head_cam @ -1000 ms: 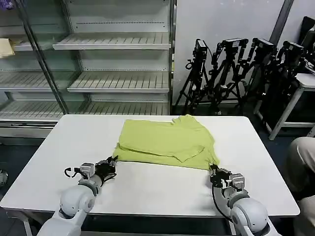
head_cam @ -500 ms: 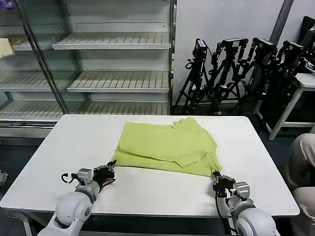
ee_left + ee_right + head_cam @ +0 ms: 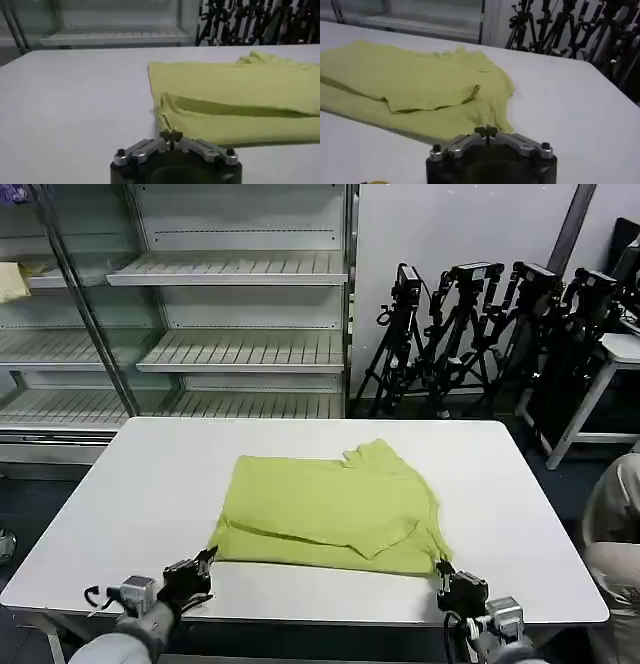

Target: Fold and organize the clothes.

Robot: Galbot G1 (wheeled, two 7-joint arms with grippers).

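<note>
Two grippers sit low along the bottom edge of the head view, each pinching a near corner of the lime T-shirt. The left gripper, lower left of the frame, has its fingertips pressed together on the left hem corner; the left wrist view shows the tips meeting with the fabric edge caught between them. The right gripper, lower right, is likewise clamped on the right hem corner, its tips closed on a thin lip of cloth in the right wrist view. Holding both corners low and wide apart seems meant to keep the near hem taut and straight, so the shirt lies flat for a further fold.

The shirt lies in the middle of the white table, already folded into a rough rectangle, with a sleeve flap doubled over on top at centre right and the collar bunched at the upper right. The fabric looks soft, thin and limp, with shallow creases; the tabletop is smooth and matte.
</note>
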